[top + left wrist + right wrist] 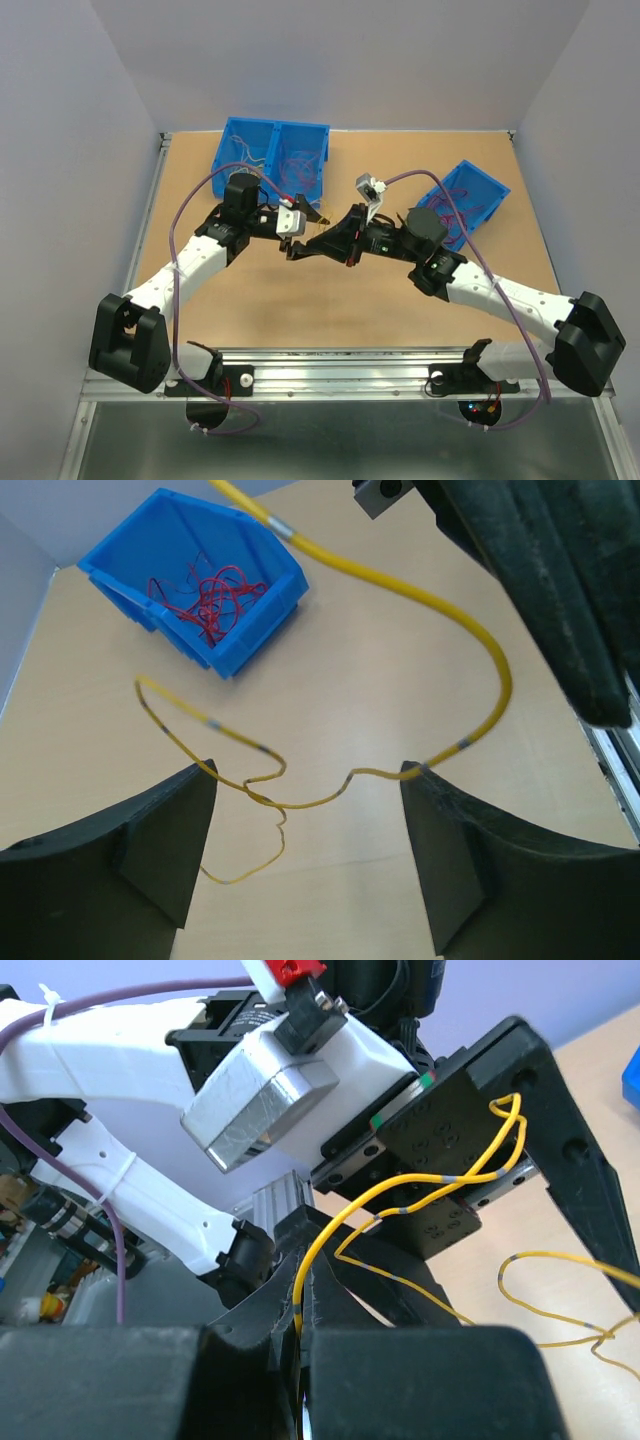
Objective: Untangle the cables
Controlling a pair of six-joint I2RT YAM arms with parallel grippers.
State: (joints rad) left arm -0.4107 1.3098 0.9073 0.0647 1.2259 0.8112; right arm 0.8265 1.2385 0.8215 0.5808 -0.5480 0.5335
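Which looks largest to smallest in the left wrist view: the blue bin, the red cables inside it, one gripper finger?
Blue bin and finger look about equal; the finger is nearest the camera, so they are unranked.
Red cables: smallest.

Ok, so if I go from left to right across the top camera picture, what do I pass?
Left arm's black base → double blue bin → tilted blue bin → right arm's black base.
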